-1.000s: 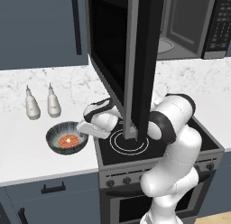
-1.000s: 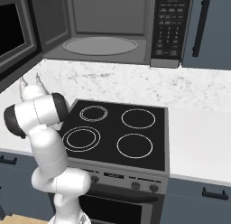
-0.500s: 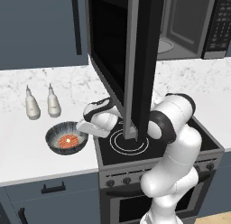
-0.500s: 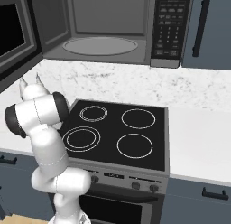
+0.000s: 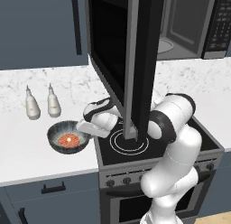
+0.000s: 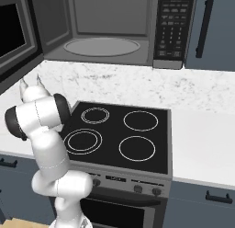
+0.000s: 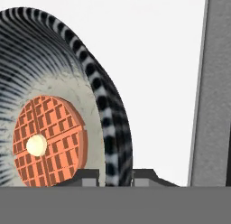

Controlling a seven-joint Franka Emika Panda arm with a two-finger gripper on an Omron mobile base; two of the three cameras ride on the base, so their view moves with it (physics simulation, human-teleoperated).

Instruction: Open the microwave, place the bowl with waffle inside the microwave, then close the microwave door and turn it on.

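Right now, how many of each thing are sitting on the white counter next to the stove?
White bottles: 2
Bowl: 1
Waffle, lying in the bowl: 1
Total: 4

Waffle (image 5: 68, 139) in bowl (image 5: 57, 129) on counter (image 5: 27, 151), left of stove (image 5: 180, 137); bottles (image 5: 43, 103) behind.

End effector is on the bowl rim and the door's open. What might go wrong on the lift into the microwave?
1. The end effector pinches only one edge of the small dark grey bowl, so it may tilt and slide the orange-red round waffle out.
2. The wide black glass microwave door hangs open right beside the arm, so the lift may clip it.
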